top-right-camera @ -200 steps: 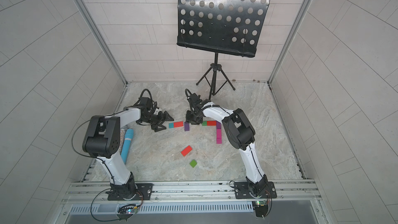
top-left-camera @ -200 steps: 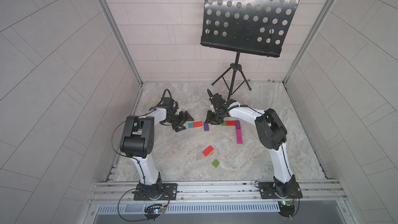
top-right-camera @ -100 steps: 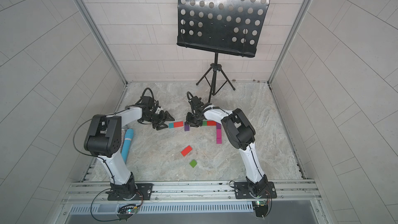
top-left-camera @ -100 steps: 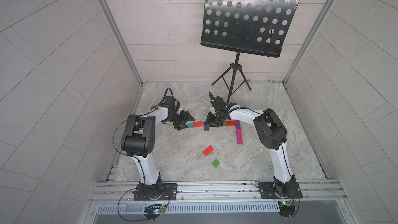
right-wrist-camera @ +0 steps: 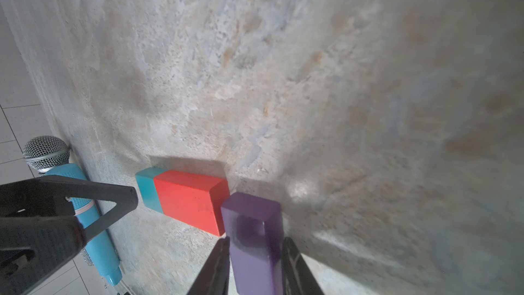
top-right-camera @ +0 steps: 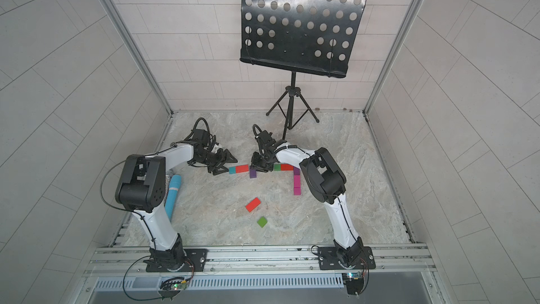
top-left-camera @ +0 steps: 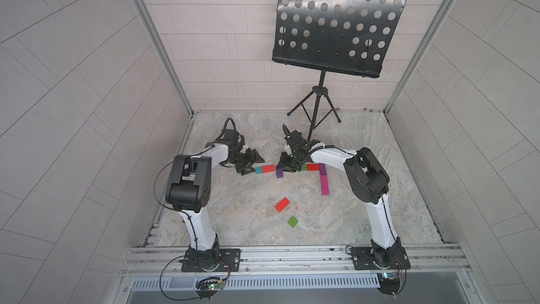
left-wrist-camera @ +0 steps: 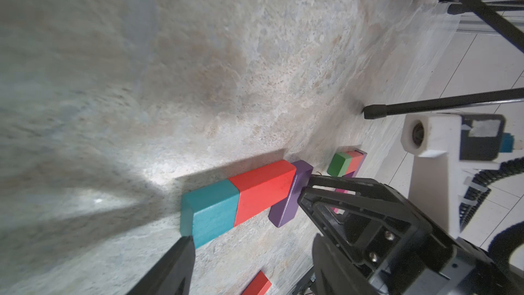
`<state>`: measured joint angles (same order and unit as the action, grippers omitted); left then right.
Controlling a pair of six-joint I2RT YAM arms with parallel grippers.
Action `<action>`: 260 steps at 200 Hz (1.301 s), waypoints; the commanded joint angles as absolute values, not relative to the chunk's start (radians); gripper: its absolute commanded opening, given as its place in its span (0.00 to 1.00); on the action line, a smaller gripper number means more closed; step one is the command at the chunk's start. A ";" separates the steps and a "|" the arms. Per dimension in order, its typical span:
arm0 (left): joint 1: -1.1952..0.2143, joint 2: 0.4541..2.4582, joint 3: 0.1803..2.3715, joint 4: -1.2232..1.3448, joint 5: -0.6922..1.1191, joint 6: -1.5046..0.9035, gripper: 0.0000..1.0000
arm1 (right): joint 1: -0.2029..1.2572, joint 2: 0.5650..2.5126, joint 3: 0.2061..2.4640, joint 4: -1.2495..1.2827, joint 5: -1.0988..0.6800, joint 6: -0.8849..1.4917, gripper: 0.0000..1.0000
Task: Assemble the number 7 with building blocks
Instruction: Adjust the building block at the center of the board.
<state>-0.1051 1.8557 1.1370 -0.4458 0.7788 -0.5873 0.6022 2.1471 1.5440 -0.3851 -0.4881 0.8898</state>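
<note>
Stem (top-left-camera: 323,182) and part of bar (top-left-camera: 311,167) lie joined; right gripper (top-left-camera: 287,168) clamps purple block (top-left-camera: 279,173), left gripper (top-left-camera: 252,167) gapes, red block (top-left-camera: 282,204) and green block (top-left-camera: 293,221) wait loose.

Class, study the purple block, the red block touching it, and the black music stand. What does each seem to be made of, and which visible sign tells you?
The purple block looks like painted wood, though dense plastic is possible: opaque matte coat, solid body, slightly softened edges. The red block looks the same, with an even matte paint. The music stand is probably thin sheet metal with a black coating: punched round holes, folded lower lip.
</note>
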 commanded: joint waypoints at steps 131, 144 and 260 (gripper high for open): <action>-0.111 1.873 1.162 -0.442 0.769 -0.592 0.72 | 0.611 2.174 1.586 -0.405 -0.435 0.902 0.32; -0.110 1.874 1.163 -0.442 0.769 -0.592 0.73 | 0.611 2.178 1.590 -0.409 -0.433 0.899 0.32; -0.111 1.869 1.164 -0.440 0.766 -0.597 0.73 | 0.620 2.177 1.589 -0.416 -0.429 0.911 0.31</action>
<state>-0.1055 1.8591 1.1404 -0.4416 0.7765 -0.5953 0.6102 2.1658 1.5784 -0.4088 -0.4438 0.8989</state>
